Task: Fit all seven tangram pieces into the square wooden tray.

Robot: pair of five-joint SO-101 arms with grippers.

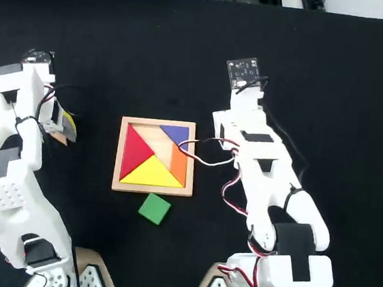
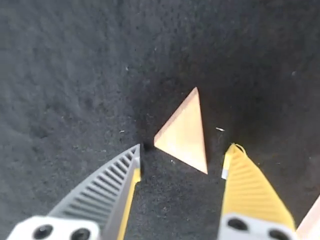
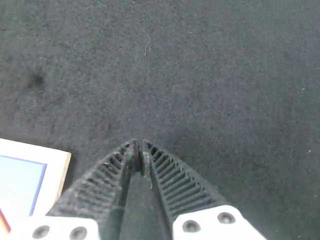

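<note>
Nearest the robot, the green square [image 1: 154, 208] lies on the cloth [image 1: 320, 95] just beside the tray's [image 1: 152, 189] near rim. The tray is part filled: red, yellow, orange and blue pieces sit in it, with bare wood showing toward its far side.

Left of the tray and well apart from it, the left gripper [image 2: 184, 149] hangs over a pale triangle [image 2: 185, 132] lying flat on the cloth. Its jaws are spread wide, with the triangle between the tips and reaching past them. Farthest off, the right gripper [image 3: 137, 150] has its jaws pressed together on nothing, over the cloth beyond the tray's far corner.

The step in hand looks like picking up the triangle. To do it well, the gripper should edge forward so the fingers flank the triangle's body, not just its near edge. It should then sink until the tips nearly meet the cloth — the piece looks thin. A triangle can swivel out of a squeeze, so a slow close seems wise.
</note>
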